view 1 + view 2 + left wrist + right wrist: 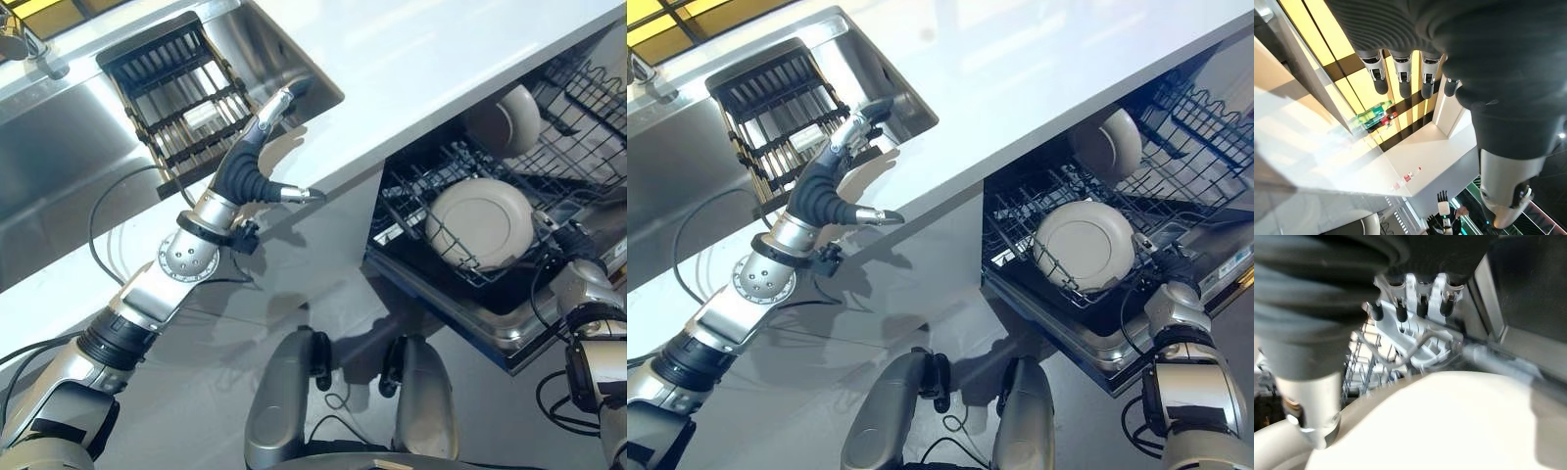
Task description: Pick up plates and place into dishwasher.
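A beige plate (480,223) leans in the lower dishwasher rack (411,196), which is pulled out. A second beige plate (502,119) stands further back in the rack. My right hand (571,240) sits at the near plate's right edge; in the right wrist view its fingers (1420,301) reach straight towards the rack wires with the plate (1449,421) just below them. My left hand (257,162) hovers over the white counter's edge by the sink, fingers (1400,73) straight, thumb out, holding nothing.
A steel sink (59,147) holds a black slatted drying rack (176,93). The white counter (441,59) runs above the dishwasher. The open dishwasher door (490,328) juts out low at the right. More of the lower rack is at far right.
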Motion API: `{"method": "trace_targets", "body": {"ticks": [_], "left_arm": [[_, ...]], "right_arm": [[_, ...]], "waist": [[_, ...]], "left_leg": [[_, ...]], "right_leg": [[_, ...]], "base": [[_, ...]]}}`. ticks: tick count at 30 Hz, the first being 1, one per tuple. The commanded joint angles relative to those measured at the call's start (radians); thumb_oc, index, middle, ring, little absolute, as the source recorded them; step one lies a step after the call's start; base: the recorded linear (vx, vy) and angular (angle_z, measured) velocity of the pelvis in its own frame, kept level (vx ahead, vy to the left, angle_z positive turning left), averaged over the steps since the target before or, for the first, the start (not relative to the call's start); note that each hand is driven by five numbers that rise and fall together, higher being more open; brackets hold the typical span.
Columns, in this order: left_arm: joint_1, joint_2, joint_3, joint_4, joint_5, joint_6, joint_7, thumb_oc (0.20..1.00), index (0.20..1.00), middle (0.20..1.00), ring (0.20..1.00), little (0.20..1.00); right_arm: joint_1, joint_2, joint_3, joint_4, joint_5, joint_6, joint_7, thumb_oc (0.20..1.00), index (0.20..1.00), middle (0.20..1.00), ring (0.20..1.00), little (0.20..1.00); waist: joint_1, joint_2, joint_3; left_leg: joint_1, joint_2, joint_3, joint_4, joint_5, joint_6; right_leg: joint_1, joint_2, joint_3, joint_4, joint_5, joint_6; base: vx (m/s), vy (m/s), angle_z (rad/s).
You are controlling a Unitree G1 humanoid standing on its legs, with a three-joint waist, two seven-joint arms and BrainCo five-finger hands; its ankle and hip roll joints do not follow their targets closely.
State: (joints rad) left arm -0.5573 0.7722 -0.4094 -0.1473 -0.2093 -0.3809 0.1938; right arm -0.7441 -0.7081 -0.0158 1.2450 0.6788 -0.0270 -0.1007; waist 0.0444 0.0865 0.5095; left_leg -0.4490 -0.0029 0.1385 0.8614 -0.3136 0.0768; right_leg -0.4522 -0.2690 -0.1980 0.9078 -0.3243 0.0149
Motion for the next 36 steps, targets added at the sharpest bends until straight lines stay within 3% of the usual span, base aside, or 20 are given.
{"method": "trace_targets", "body": {"ticks": [1, 9, 14, 17, 21, 27, 28, 29, 36], "left_arm": [[0.042, -0.058, -0.022, -0.016, -0.009, -0.041, 0.021, 1.0, 1.0, 1.0, 1.0, 1.0], [0.028, -0.054, -0.018, -0.031, -0.013, -0.042, 0.026, 1.0, 1.0, 1.0, 1.0, 1.0], [0.032, -0.038, 0.003, -0.042, -0.031, -0.027, -0.002, 1.0, 1.0, 1.0, 1.0, 1.0], [0.05, -0.024, 0.023, -0.044, -0.043, -0.034, -0.029, 1.0, 1.0, 1.0, 1.0, 1.0], [0.073, -0.002, 0.055, -0.041, -0.067, -0.071, -0.064, 1.0, 1.0, 1.0, 1.0, 1.0], [0.087, 0.012, 0.073, -0.034, -0.092, -0.09, -0.127, 1.0, 1.0, 1.0, 1.0, 1.0], [0.086, 0.014, 0.075, -0.034, -0.095, -0.088, -0.129, 1.0, 1.0, 1.0, 1.0, 1.0], [0.087, 0.022, 0.077, -0.033, -0.107, -0.088, -0.135, 1.0, 1.0, 1.0, 1.0, 1.0], [0.097, 0.07, 0.092, -0.018, -0.165, -0.108, -0.16, 1.0, 1.0, 1.0, 1.0, 1.0]], "right_arm": [[-0.069, -0.022, 0.061, 0.018, 0.013, -0.028, 0.063, 1.0, 1.0, 1.0, 1.0, 1.0], [-0.121, -0.019, 0.092, 0.074, 0.107, 0.077, 0.194, 1.0, 1.0, 1.0, 1.0, 1.0], [-0.135, -0.029, 0.08, 0.091, 0.314, 0.174, 0.415, 1.0, 1.0, 1.0, 1.0, 1.0], [-0.144, -0.025, 0.072, 0.057, 0.423, 0.149, 0.525, 1.0, 1.0, 1.0, 1.0, 1.0], [-0.174, -0.014, 0.073, -0.028, 0.509, 0.108, 0.592, 1.0, 1.0, 1.0, 1.0, 1.0], [-0.264, -0.021, 0.109, -0.162, 0.597, 0.061, 0.578, 1.0, 1.0, 1.0, 1.0, 1.0], [-0.274, -0.023, 0.113, -0.166, 0.598, 0.057, 0.578, 1.0, 1.0, 1.0, 1.0, 1.0], [-0.295, -0.032, 0.123, -0.179, 0.6, 0.059, 0.573, 1.0, 1.0, 1.0, 1.0, 1.0], [-0.417, -0.074, 0.179, -0.206, 0.627, 0.051, 0.503, 1.0, 1.0, 1.0, 1.0, 1.0]], "waist": [[0.006, 0.044, 0.011], [0.022, 0.052, 0.011], [0.038, 0.052, 0.011], [0.048, 0.049, 0.011], [0.062, 0.04, 0.01], [0.087, 0.023, 0.008], [0.088, 0.022, 0.01], [0.094, 0.019, 0.003], [0.13, 0.008, -0.01]], "left_leg": [[0.018, -0.042, 0.017, 0.01, -0.092, 0.035], [-0.055, -0.048, 0.005, 0.048, -0.087, 0.033], [-0.085, -0.053, -0.011, 0.061, -0.08, 0.028], [-0.103, -0.055, -0.018, 0.065, -0.075, 0.027], [-0.113, -0.06, -0.034, 0.084, -0.1, 0.021], [-0.148, -0.062, -0.049, 0.108, -0.1, 0.019], [-0.16, -0.06, -0.044, 0.099, -0.071, 0.022], [-0.155, -0.063, -0.052, 0.111, -0.097, 0.018], [-0.174, -0.066, -0.064, 0.131, -0.095, 0.013]], "right_leg": [[-0.007, 0.053, -0.014, 0.027, -0.035, -0.082], [-0.076, 0.053, -0.017, 0.073, -0.049, -0.088], [-0.102, 0.051, -0.022, 0.097, -0.057, -0.089], [-0.117, 0.05, -0.027, 0.107, -0.057, -0.086], [-0.121, 0.056, -0.02, 0.127, -0.081, -0.07], [-0.148, 0.059, -0.03, 0.15, -0.08, -0.063], [-0.158, 0.054, -0.041, 0.141, -0.056, -0.073], [-0.156, 0.058, -0.034, 0.156, -0.08, -0.061], [-0.161, 0.049, -0.045, 0.171, -0.082, -0.059]], "base": [[-0.02, -0.057, 0.03], [-0.01, -0.053, 0.01], [0.01, -0.055, 0.03], [0.02, -0.054, 0.0], [0.09, -0.068, -0.03], [0.01, -0.053, 0.05], [0.02, -0.04, 0.03], [0.03, -0.041, 0.03], [0.03, -0.034, 0.01]]}}
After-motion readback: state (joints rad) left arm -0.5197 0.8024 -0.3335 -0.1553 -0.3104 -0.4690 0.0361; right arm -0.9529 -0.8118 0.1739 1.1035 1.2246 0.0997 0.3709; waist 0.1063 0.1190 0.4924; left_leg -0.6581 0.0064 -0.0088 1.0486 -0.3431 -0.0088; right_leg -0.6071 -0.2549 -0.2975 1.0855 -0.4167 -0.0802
